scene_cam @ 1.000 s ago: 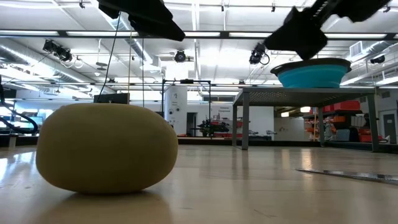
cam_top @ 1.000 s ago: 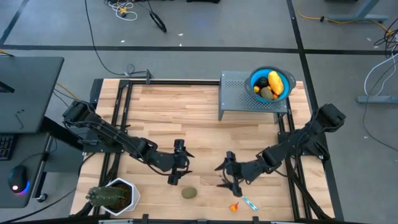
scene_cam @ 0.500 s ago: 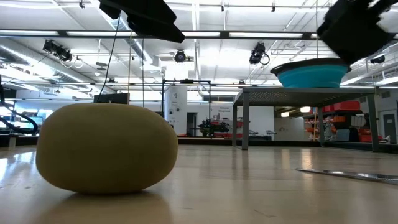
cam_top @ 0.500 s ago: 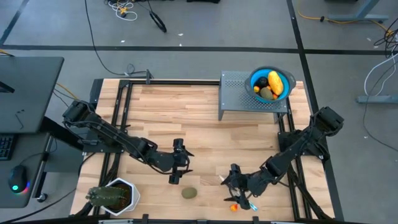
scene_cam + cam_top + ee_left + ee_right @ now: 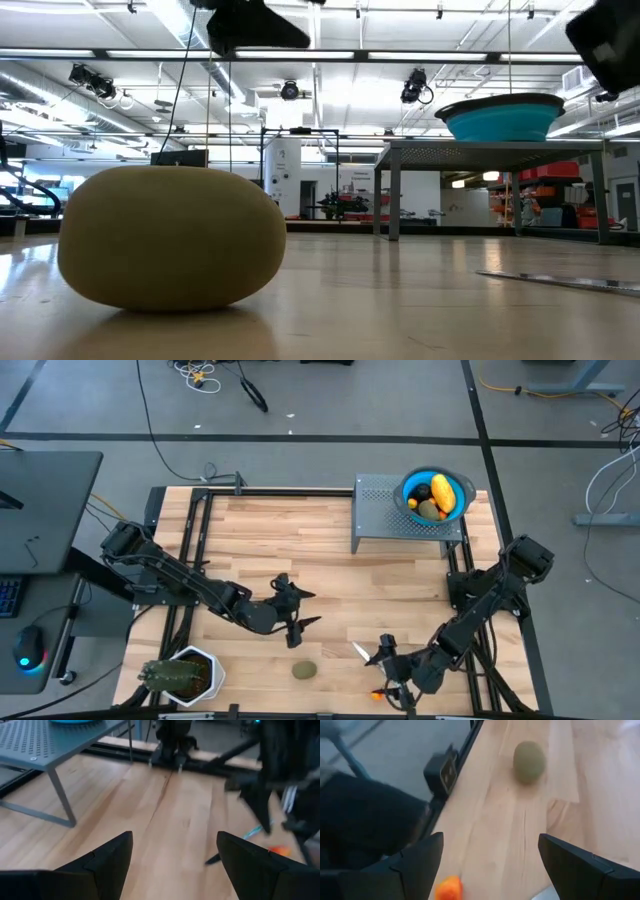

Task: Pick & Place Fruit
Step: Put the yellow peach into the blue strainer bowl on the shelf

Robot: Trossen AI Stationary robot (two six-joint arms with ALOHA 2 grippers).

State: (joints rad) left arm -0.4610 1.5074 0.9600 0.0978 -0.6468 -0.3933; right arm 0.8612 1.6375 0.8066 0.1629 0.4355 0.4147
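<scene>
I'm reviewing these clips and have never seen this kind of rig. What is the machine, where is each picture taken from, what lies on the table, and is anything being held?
Two dark robot arms work at a wooden table. One picture looks straight down, one sits at tabletop height, and one camera rides on each wrist. The left gripper hovers near the table's middle; the right gripper hangs low near the front edge. Both have open jaws and hold nothing. On the table lie an olive-brown fruit and a small orange bit. A blue bowl holding fruit sits on a grey metal stand. A potted plant stands at the front left corner.
</scene>
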